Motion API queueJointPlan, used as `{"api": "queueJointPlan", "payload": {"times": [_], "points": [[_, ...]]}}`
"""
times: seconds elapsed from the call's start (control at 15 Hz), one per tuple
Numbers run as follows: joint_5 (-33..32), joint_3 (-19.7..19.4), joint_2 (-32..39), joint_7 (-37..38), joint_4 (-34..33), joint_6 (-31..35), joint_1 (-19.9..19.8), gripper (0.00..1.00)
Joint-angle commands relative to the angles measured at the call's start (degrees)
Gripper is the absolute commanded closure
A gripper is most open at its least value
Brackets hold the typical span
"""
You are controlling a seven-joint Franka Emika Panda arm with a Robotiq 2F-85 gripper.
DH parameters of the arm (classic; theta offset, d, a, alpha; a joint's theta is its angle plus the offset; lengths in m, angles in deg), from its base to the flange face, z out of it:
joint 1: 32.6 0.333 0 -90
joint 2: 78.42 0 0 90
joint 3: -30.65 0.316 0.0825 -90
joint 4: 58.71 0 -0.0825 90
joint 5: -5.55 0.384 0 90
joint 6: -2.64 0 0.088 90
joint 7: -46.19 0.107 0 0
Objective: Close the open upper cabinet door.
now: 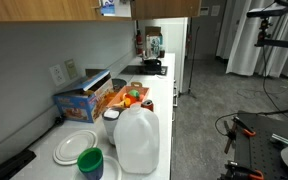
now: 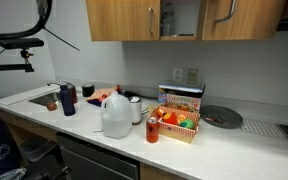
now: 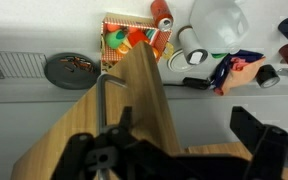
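The upper cabinet door (image 3: 134, 115) is a light-brown wooden panel with a silver bar handle (image 3: 106, 92). In the wrist view it stands open, seen from above, with its edge running up between my fingers. My gripper (image 3: 174, 150) is open, its dark fingers on either side of the door's edge, the left finger close to the panel. In an exterior view the door (image 2: 167, 18) shows at an angle beside the open cabinet interior (image 2: 184, 15). It also shows at the top of an exterior view (image 1: 119, 8). The gripper itself is not clear in either exterior view.
On the counter below stand a white jug (image 2: 115, 115), a box of toy fruit (image 2: 179, 120), a red can (image 2: 151, 130), a grey plate (image 2: 221, 117) and a dark bottle (image 2: 68, 98) by the sink (image 2: 42, 97). Closed cabinet doors (image 2: 124, 18) flank the open one.
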Motion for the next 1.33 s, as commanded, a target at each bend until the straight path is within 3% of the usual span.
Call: {"api": "queueJointPlan", "payload": {"times": [0.0,0.4,0.87,1.27], "points": [[0.03,-0.19,0.21,-0.03,-0.37,-0.27,0.11,0.0],[2.56,-0.77,0.12,-2.15,0.24,0.5,0.67,0.0],[11.5,-3.6,4.03,-6.94,-1.67,-2.55,0.99,0.0],[16.05,-2.0,5.42,-9.22,0.09,-5.9,0.3,0.0]]}}
